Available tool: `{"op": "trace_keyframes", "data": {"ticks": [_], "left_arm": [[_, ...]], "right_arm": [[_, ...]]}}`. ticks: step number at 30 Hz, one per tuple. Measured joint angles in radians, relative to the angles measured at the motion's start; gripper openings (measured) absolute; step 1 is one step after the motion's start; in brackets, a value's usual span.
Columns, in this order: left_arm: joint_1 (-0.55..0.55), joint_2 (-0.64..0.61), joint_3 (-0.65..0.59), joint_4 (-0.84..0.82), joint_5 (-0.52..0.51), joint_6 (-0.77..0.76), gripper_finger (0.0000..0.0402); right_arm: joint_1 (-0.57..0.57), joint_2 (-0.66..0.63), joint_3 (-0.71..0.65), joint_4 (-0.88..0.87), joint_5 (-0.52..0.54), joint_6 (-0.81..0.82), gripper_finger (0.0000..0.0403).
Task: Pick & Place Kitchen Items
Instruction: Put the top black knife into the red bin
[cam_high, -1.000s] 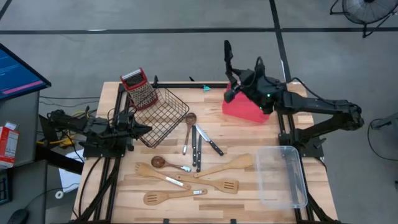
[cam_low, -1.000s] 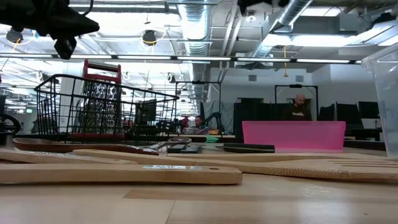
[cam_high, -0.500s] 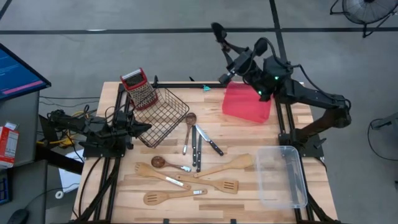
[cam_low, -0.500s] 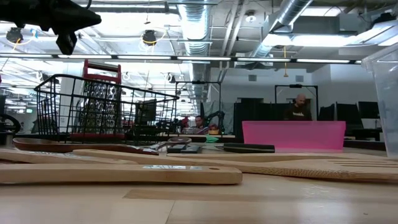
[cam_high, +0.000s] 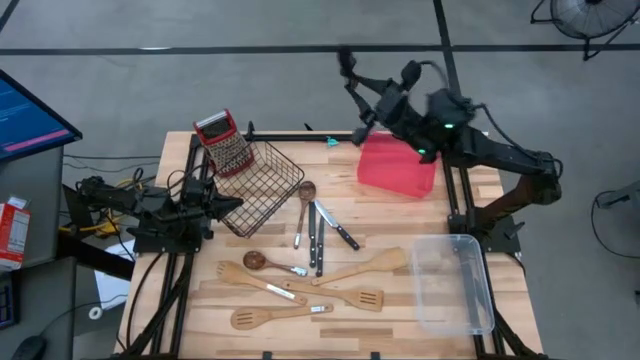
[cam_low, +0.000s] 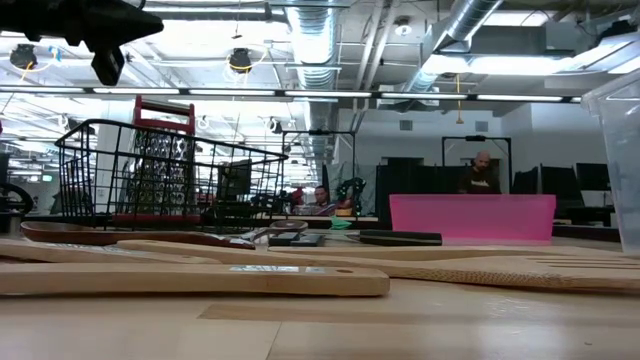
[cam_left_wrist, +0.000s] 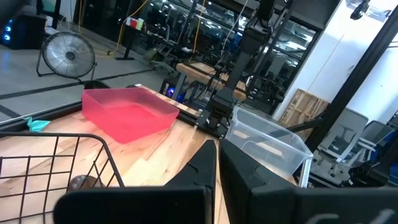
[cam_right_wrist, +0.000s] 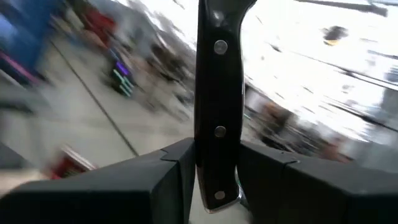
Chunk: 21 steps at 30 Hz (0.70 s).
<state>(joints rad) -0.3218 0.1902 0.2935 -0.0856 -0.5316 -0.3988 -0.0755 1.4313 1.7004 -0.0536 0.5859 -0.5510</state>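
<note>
Above the far edge of the table, the right gripper (cam_right_wrist: 214, 171) pinched a black-handled knife (cam_right_wrist: 217, 93) between its two dark fingers: smooth black handle, three steel rivets showing, pointing out past the fingertips. From overhead we saw that gripper (cam_high: 362, 92) raised over the flat red tray (cam_high: 398, 167), with the knife (cam_high: 345, 62) only a dark blur there.

Rest of the utensils lay loose on the pale wood-plank table (cam_high: 390, 230), mid-table. Dark-bowled spoon (cam_high: 303, 205) with a thin steel shank, just beside the wire basket. Three black-handled steel knives (cam_high: 318, 238) and (cam_high: 336, 225), near each other, blades narrow and bright. One round-bowled wooden spoon (cam_high: 262, 263). Three pale wooden pieces nearer the front: a plain flat spatula (cam_high: 368, 267), a slotted spatula (cam_high: 352, 296), a fork-ended one (cam_high: 275, 316). One more pale spatula (cam_high: 252, 281) lay angled across that group. From table height we saw them as long flat wooden slats (cam_low: 200, 278), matte grain.

Black wire basket (cam_high: 262, 183) sat tilted at the left side, open grid, with a red-topped steel box grater (cam_high: 224, 142) at its far corner. Clear plastic bin (cam_high: 452, 283), rounded corners, sat at the right front, well apart from the tray.

Left gripper (cam_high: 228, 205) stayed raised beside the basket, jaws pressed together, holding nothing we could see.
</note>
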Motion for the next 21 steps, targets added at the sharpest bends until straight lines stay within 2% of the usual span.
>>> {"op": "trace_keyframes", "data": {"ticks": [5, 12, 21], "left_arm": [[0.000, 0.000, 0.000, 0.013, 0.001, 0.000, 0.0002], [0.000, 0.000, 0.000, 0.018, 0.001, 0.001, 0.0002], [0.000, 0.000, 0.000, 0.020, 0.006, 0.027, 0.0002]], "right_arm": [[0.042, -0.086, 0.000, -0.010, -0.261, 0.164, 0.0102], [0.051, -0.191, 0.001, -0.011, -0.726, 0.485, 0.0102], [0.095, -0.212, 0.001, 0.055, -1.366, 0.741, 0.0102]]}}
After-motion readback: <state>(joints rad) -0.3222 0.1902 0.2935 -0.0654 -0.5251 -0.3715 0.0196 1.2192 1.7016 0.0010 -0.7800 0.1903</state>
